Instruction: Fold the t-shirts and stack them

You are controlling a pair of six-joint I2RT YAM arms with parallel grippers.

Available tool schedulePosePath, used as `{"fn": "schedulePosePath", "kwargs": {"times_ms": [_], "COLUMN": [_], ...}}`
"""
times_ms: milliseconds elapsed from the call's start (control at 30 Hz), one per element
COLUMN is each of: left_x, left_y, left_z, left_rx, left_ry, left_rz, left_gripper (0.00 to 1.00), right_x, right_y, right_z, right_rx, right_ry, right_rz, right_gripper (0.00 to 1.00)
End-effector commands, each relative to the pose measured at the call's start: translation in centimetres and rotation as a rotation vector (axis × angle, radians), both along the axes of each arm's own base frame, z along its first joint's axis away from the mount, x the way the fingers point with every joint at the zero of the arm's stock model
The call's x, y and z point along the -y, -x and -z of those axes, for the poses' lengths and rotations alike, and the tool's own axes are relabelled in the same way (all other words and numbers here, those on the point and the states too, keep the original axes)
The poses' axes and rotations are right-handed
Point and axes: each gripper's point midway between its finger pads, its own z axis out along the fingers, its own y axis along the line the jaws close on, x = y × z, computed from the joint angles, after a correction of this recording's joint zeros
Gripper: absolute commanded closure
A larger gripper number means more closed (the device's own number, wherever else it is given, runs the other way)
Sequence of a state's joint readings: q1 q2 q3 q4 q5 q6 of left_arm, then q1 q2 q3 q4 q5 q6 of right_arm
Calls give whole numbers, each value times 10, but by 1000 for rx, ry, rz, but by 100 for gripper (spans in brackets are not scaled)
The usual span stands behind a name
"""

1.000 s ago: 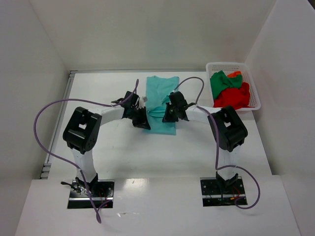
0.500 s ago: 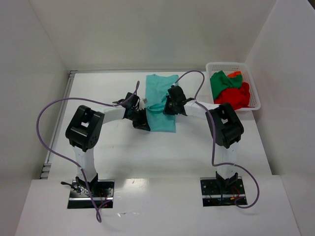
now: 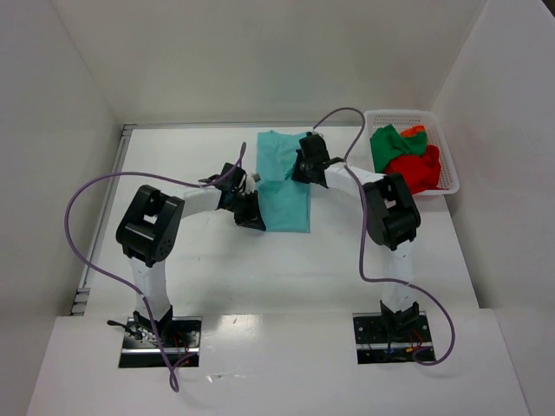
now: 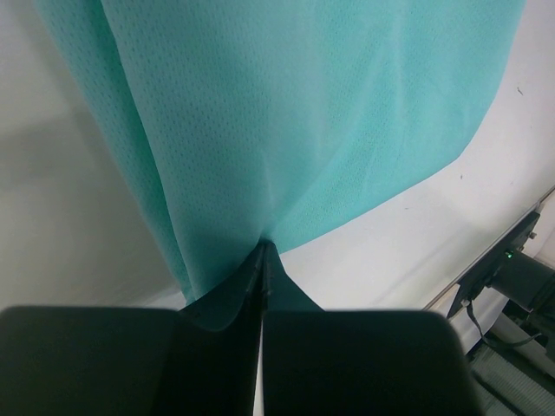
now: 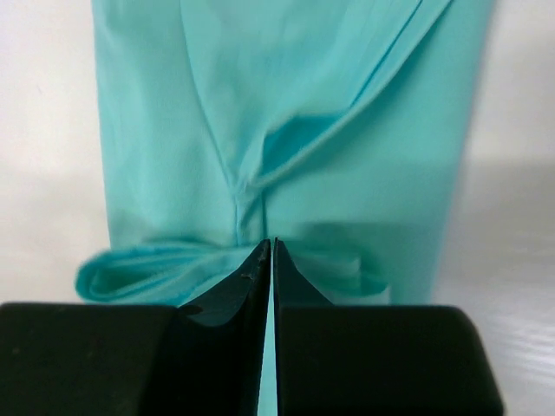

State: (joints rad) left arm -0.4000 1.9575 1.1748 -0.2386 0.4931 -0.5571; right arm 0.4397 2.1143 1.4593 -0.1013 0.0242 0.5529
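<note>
Fabric of the teal t-shirt point(image 3: 289, 201) is pinched inside both jaws.

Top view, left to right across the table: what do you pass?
Left gripper → teal shirt → right gripper → basket, holding a green shirt and a red shirt.

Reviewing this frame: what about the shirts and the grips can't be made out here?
Left wrist view: the teal t-shirt runs off the frame edges; the fingers of the left gripper hide the pinched fold.
Right wrist view: the right gripper blocks the near hem.
Top view: basket contents are piled; the orange shirt is mostly buried, count unclear.
</note>
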Motion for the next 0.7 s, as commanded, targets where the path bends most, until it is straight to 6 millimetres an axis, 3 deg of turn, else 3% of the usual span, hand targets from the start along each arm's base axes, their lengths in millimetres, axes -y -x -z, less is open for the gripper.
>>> {"fn": "schedulePosePath", "kwargs": {"times_ms": [0,33,167,233,267,300,333,400,433,500,533,667], "left_x": [-7,-7,-6,-4,-1,-3,-8,-8,-11,-20,-19,-29], "left_y": [1,1,-3,-7,-15,-22,-31,-49,-58,-74,-84,-108], "left_z": [20,20,9,-6,-23,-34,-45,-81,-89,-102,-113,-104], "left_rx": [-14,-14,7,29,69,88,117,200,221,268,294,298], "left_ry": [-55,-55,-51,-41,-25,-17,-6,45,51,62,78,69], "left_rz": [-8,-8,0,-1,-2,-15,-34,-38,-51,-61,-64,-91], "left_gripper": [100,100,100,98,92,89,86,79,76,74,74,98], "right_x": [22,21,39,43,45,45,47,49,54,54,56,48], "right_y": [-40,-43,-47,-37,-32,-25,-13,-1,11,23,30,43], "right_z": [-37,-55,-91,-93,-109,-111,-99,-114,-99,-100,-86,-78], "right_rx": [113,147,205,205,227,225,198,222,192,186,158,119], "right_ry": [0,-8,-26,-19,-28,-33,-31,-68,-56,-86,-85,-121], "right_rz": [58,53,74,69,69,62,50,58,58,58,66,22], "right_gripper": [92,92,86,82,77,75,72,69,68,68,69,86]}}
